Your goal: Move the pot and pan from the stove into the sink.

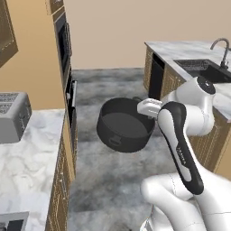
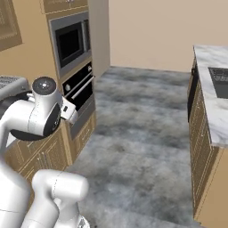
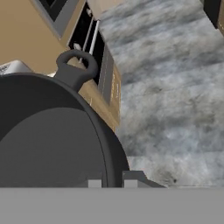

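One pot (image 1: 125, 125) hangs tilted over the floor (image 1: 113, 180), its rim seemingly pinched by the gripper (image 3: 114, 180).

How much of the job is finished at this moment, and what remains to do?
Nothing looks delivered yet. In hand: the hand is shut on the rim of the pot, which hangs in the air over the kitchen floor, away from any counter. Left: carry it to the sink on the far right counter and set it in the basin. The pan is not seen here, and only a corner of the stove is.
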